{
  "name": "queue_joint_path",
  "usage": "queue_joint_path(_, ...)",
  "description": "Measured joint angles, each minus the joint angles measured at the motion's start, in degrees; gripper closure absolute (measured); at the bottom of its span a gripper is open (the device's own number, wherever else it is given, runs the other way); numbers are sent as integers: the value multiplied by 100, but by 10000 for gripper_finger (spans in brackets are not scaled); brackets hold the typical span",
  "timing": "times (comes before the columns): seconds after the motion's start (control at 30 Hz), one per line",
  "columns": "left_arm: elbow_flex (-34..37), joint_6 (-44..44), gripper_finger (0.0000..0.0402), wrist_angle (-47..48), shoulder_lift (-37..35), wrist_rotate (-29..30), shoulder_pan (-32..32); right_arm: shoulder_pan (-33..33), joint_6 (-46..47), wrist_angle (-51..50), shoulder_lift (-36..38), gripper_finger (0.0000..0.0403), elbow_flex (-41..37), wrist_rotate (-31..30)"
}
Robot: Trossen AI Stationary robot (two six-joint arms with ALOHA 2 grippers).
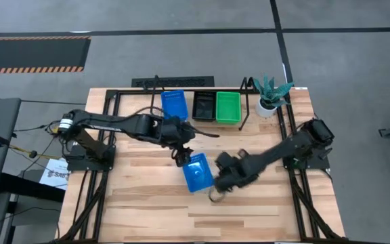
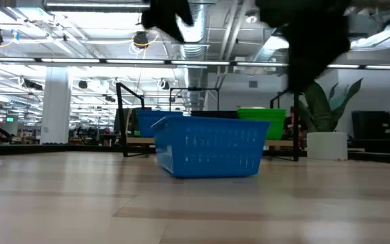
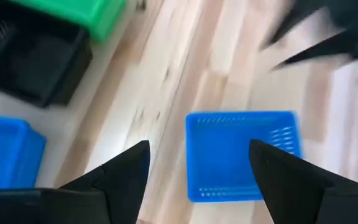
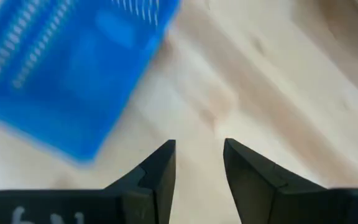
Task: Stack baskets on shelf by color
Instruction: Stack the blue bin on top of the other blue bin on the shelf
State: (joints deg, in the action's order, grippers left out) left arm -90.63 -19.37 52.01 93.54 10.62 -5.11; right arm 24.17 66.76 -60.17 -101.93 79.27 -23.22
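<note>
One blue basket (image 1: 197, 172) stands flat on its base in the middle of the table, also seen in the low view (image 2: 212, 146). My left gripper (image 1: 183, 159) hovers open above the basket's far end; its wrist view looks down at the basket (image 3: 241, 155) past the spread fingers (image 3: 197, 163). My right gripper (image 1: 217, 190) hangs over the bare table just right of the basket, open by a narrow gap (image 4: 199, 155), with the basket (image 4: 73, 74) off to its side. On the shelf (image 1: 246, 102) sit one blue basket (image 1: 175, 103), one black basket (image 1: 203, 106) and one green basket (image 1: 227, 107).
A potted plant in a white pot (image 1: 269, 98) stands at the shelf's right end. Black frame rails (image 1: 107, 135) run along the table's left and right sides by the arm bases. Bare wood lies near the table's front edge (image 1: 202, 224).
</note>
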Motion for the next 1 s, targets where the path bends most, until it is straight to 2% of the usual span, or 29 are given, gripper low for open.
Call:
queue_joint_path(0.07,473,-91,141,-293,28,-86,92,368,591,-470,2,244,81,57)
queue_joint_path(0.17,1314,-123,141,-1077,28,-660,339,975,1547,-1035,0,244,85,83)
queue_joint_path(0.3,2226,-94,141,-2092,30,-819,707,1725,2883,-1354,0,244,39,106)
queue_joint_path(0.5,2788,75,141,-2893,37,-1512,1037,2352,4436,-1363,-9,244,-89,180)
queue_joint_path(0.63,2941,390,141,-3094,37,-1652,934,2517,4978,-1374,-9,244,-123,246)
queue_joint_path(0.73,3041,567,141,-3208,37,-1506,830,2556,5167,-1376,-9,244,-123,245)
queue_joint_path(1.0,3171,614,141,-3267,59,-1232,796,2520,5193,-1278,-9,244,-125,248)
